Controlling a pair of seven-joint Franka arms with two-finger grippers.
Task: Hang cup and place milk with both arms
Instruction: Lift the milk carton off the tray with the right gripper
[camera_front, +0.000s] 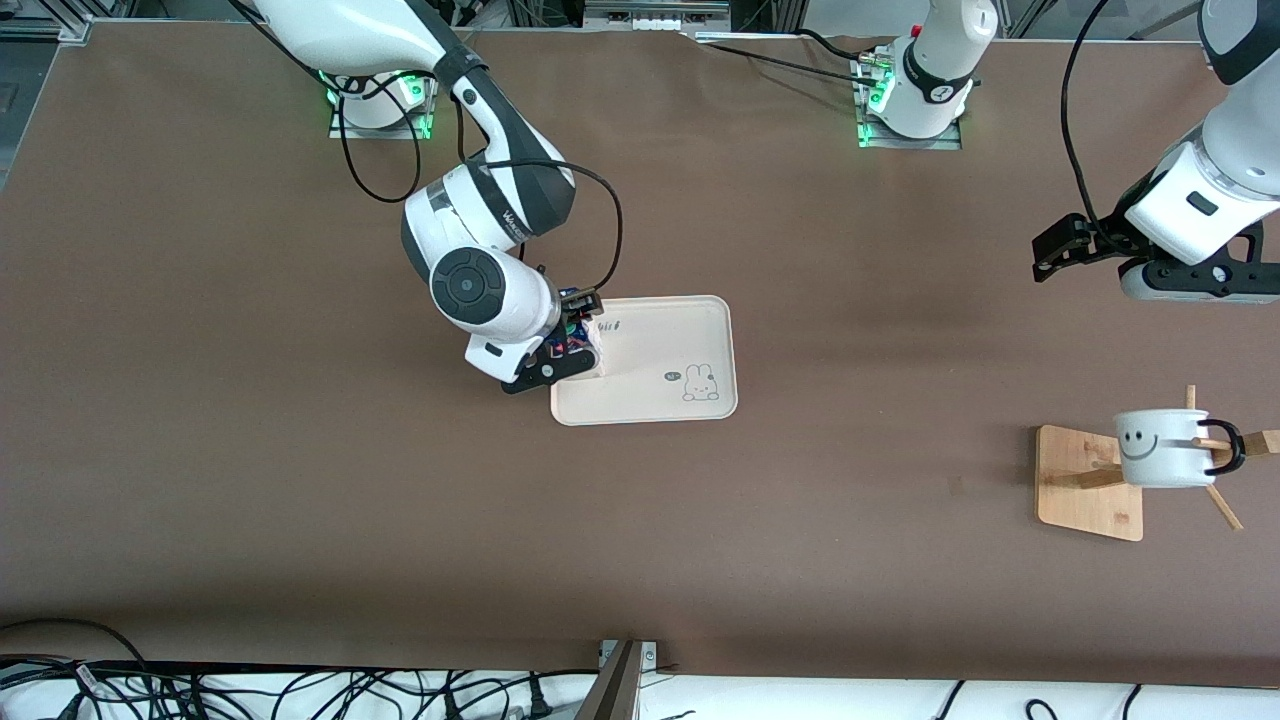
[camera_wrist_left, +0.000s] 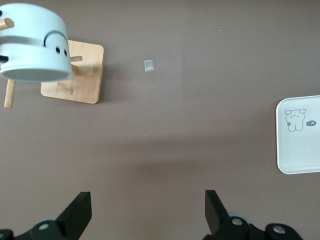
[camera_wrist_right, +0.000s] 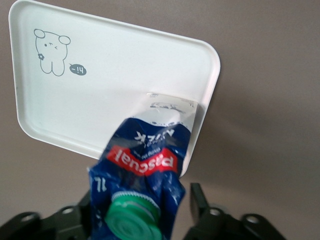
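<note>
The white cup (camera_front: 1160, 448) with a smiley face hangs by its black handle on a peg of the wooden rack (camera_front: 1085, 490). It also shows in the left wrist view (camera_wrist_left: 35, 45). The dark-blue milk carton (camera_wrist_right: 145, 165) with a green cap stands on the corner of the white tray (camera_front: 660, 345) toward the right arm's end. My right gripper (camera_wrist_right: 140, 197) stands around the carton with its fingers (camera_wrist_right: 196, 195) a little apart from the carton's side. In the front view the carton (camera_front: 578, 338) is mostly hidden by that gripper (camera_front: 570, 348). My left gripper (camera_front: 1048, 258) is open and empty in the air over bare table beside the rack.
The tray (camera_wrist_right: 100, 75) has a rabbit drawing at its end toward the left arm. Cables lie along the table edge nearest the front camera. A small pale patch (camera_wrist_left: 149, 65) marks the brown table near the rack.
</note>
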